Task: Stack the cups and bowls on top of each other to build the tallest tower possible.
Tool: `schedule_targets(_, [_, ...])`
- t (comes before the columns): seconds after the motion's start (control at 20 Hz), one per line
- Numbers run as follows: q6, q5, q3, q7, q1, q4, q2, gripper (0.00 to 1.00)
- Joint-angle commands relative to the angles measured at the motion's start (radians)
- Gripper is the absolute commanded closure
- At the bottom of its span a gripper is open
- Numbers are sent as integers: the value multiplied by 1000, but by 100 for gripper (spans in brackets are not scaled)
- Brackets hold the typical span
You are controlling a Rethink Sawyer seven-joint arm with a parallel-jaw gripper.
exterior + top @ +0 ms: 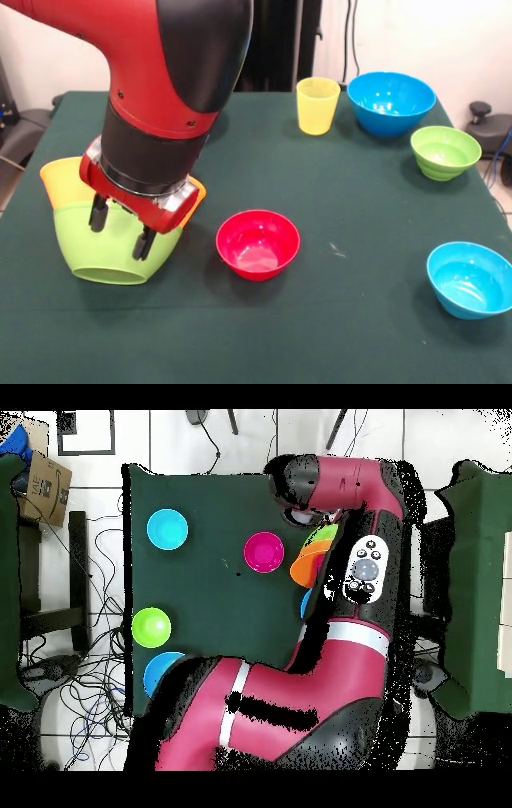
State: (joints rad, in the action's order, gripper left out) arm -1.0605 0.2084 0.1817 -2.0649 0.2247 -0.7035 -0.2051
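Note:
The tower stands at the table's left in the front view. It is a lime-green bowl (112, 252), leaning so its base shows, with an orange bowl (66, 180) at its top. The red cup is hidden. My gripper (120, 228) hangs right at the tower, its two black fingers (98, 214) spread apart in front of the green wall with nothing between them. In the overhead view the arm covers the gripper; only slivers of the orange bowl (305, 567) and the green bowl (322, 534) show. A red bowl (258, 244) sits just right of the tower. The yellow cup (318, 104) stands upright at the far middle.
A large blue bowl (390, 102) is far right, a ribbed green bowl (445, 152) beside it, and another blue bowl (470, 278) near right. The overhead view shows a blue patch (305, 602) under the arm. The green table (336, 336) ends close to the right-hand bowls.

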Motion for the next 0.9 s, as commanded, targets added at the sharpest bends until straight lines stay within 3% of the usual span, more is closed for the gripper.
schedule_targets(0.05, [-195,-24,4,-63,-58,-88,-103,0])
schedule_targets(0.25, [-307,-42,26,-60,-66,-70,-117,0])
schedule_targets(0.9, [-409,-120,64,-165,-89,-174,-186,0])
